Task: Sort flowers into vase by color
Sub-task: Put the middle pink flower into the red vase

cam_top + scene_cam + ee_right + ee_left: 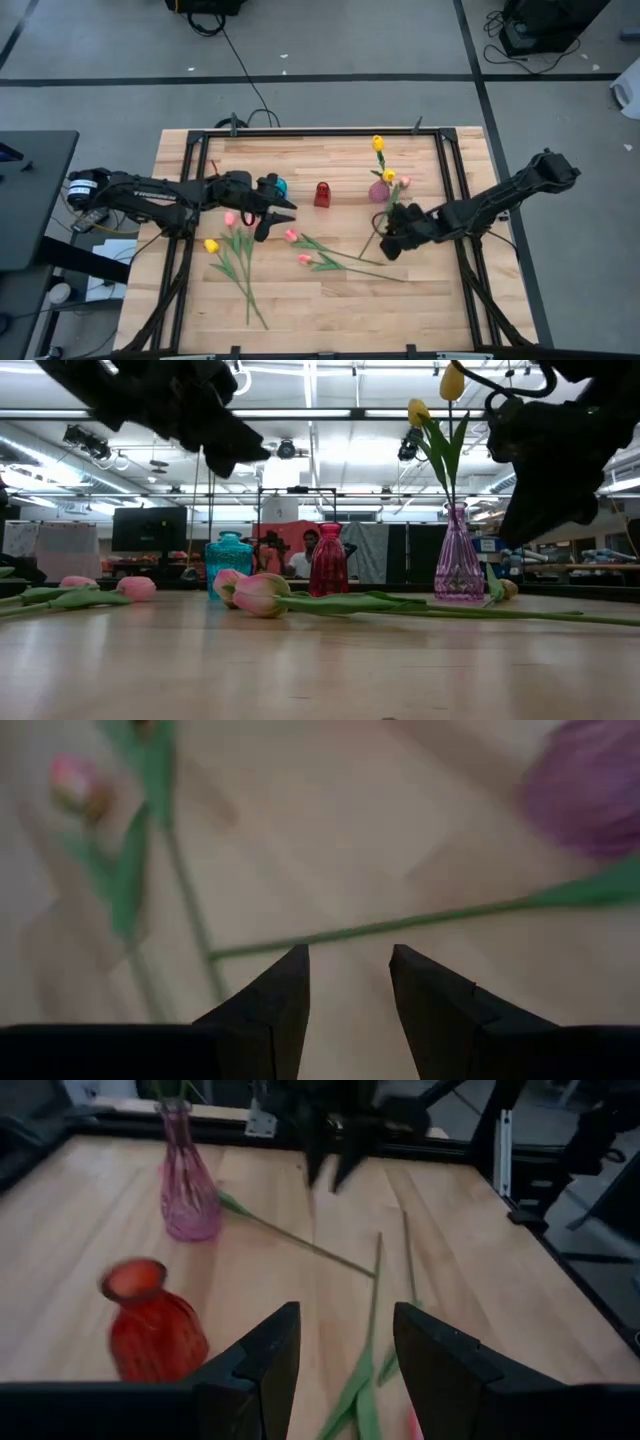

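Note:
A purple vase (379,190) holds two yellow tulips (378,143) upright. A pink tulip (404,182) lies beside it, its stem (380,928) running toward the near edge. Two more pink tulips (291,235) lie at mid-table. Two pink tulips (232,218) and a yellow one (211,245) lie left of centre. My right gripper (390,242) is open and empty just above that stem (372,240), its fingers (290,995) short of it. My left gripper (272,218) is open and empty, above the table near the left tulips and the blue vase (281,186).
A red vase (322,193) stands between the blue and purple vases; it shows close in the left wrist view (150,1320). A black frame (455,200) borders the table. Bare wood lies at the near edge (400,320).

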You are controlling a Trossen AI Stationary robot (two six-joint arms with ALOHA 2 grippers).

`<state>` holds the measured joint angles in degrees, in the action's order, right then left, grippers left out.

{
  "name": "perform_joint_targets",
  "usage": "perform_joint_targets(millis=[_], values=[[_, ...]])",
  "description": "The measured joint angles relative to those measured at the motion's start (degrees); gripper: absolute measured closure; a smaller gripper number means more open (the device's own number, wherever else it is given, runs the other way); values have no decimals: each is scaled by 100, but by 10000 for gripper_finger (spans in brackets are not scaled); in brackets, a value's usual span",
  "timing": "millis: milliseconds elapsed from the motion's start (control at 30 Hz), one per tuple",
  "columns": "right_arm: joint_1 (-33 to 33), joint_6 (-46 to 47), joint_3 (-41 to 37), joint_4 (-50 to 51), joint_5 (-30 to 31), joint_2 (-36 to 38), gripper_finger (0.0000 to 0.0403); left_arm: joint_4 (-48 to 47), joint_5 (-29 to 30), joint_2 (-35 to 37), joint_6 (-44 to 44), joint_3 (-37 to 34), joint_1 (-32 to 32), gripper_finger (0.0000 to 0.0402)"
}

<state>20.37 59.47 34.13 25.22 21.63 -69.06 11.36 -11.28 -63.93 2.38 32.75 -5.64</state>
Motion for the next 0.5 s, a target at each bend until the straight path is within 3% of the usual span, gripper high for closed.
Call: perform_joint_targets(millis=[233, 500], values=[[492, -24, 38, -937, -283, -805, 270, -437, 316, 180, -246, 339, 43, 234], [929, -351, 933, -252, -488, -1943, 275, -457, 393, 233, -392, 339, 41, 234]])
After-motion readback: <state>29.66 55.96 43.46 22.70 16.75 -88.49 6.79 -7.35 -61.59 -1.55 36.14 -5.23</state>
